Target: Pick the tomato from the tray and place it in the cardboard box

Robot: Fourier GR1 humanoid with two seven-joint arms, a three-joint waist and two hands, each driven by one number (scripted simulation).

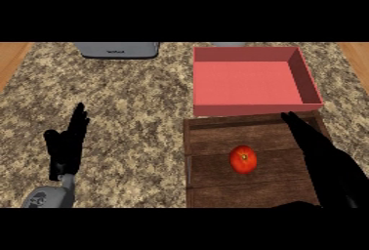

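Tomato (243,159) lies on the wooden tray (216,191), just left of the right hand (328,161), whose fingers are straight and hold nothing; red box (252,110) beyond the fingertips. Left hand (66,146) rests open, well apart.

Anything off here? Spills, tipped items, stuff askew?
Nothing stands out. The tomato sits whole on the wooden tray, and the red box just beyond it is upright, open and square to the tray. No spills.

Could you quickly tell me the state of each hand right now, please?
Left hand: open, holding nothing.
Right hand: open, holding nothing; tomato untouched.
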